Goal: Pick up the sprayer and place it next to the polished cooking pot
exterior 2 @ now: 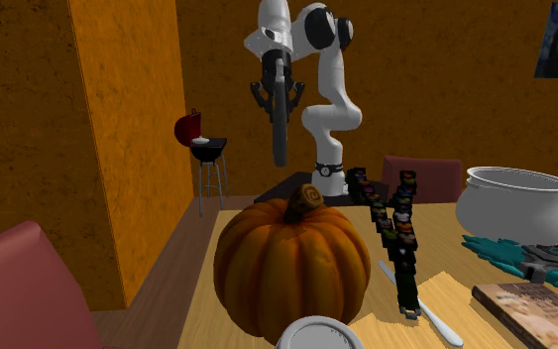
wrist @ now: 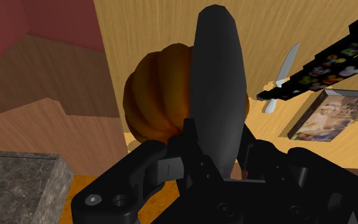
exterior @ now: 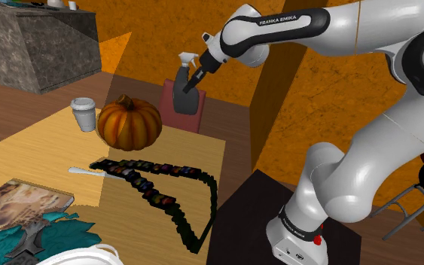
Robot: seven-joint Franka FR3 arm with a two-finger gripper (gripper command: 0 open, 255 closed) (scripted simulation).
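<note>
Sprayer (exterior: 184,96), you would have seen, was off the tabletop (exterior: 44,150) and in the air, at the upper middle of the shoulder view. It had a dark body and a pale trigger head. The tool (exterior: 193,81) was closed on it, the black fingers clasping the dark body just under the head. In the wrist view the bottle ran straight out from between those fingers, with the pumpkin (exterior: 129,122) beyond it.

In the second exterior view the sprayer hung upright from the tool at the upper middle of the frame, with the white arm folded above its stand behind the far end of the tabletop. The cooking pot (exterior 2: 515,203), drawn pale grey with a wide rim, stood at the right edge of that frame, well apart from the sprayer.

On the tabletop, the orange pumpkin sat just beside a white cup (exterior: 83,114) at the shoulder view's centre left. A chain of dark tiles (exterior: 165,197) with coloured faces bent across the middle of the frame, a pale knife (exterior: 89,172) lay at its left end, and a book (exterior: 18,203) lay at the lower left.
</note>
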